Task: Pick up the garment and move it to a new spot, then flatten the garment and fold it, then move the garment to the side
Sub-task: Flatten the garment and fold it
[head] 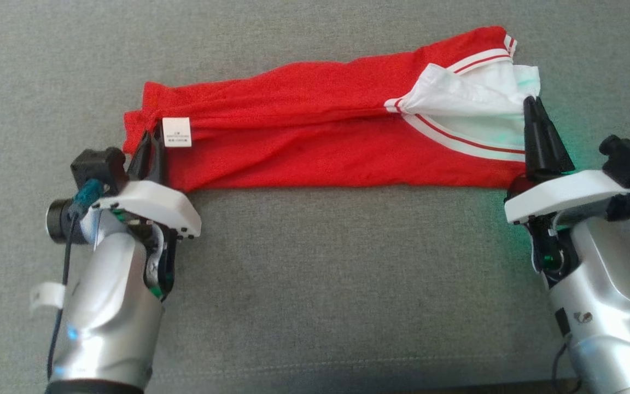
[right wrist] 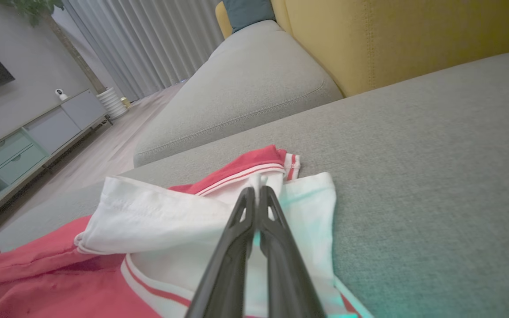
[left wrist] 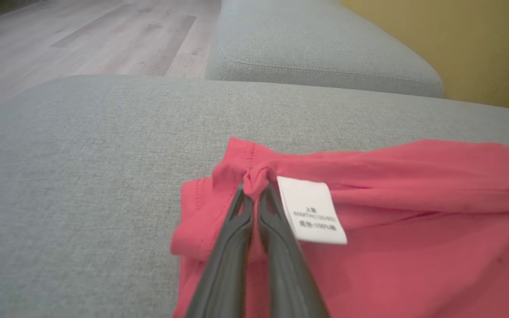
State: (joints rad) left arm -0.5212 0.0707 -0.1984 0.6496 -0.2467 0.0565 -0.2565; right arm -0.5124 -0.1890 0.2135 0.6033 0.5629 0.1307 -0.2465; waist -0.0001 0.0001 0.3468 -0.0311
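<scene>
The garment (head: 315, 137), a red mesh jersey with white sleeves and striped trim, lies as a long folded band across the grey cushion. My left gripper (head: 153, 135) is shut on a pinch of red hem (left wrist: 256, 176) beside the small white label (left wrist: 312, 211). My right gripper (head: 534, 104) is shut on the white sleeve (right wrist: 192, 216) at the band's other end, its fingertips (right wrist: 256, 194) pressed together over a bit of white cloth. Red-and-white trim (right wrist: 254, 170) lies just beyond those tips.
The grey sofa cushion (head: 315, 284) spreads wide in front of the garment. A second grey cushion (right wrist: 237, 97) and a yellow backrest (right wrist: 391, 39) stand beyond it. Wooden floor (left wrist: 82, 35) lies past the cushion's far edge.
</scene>
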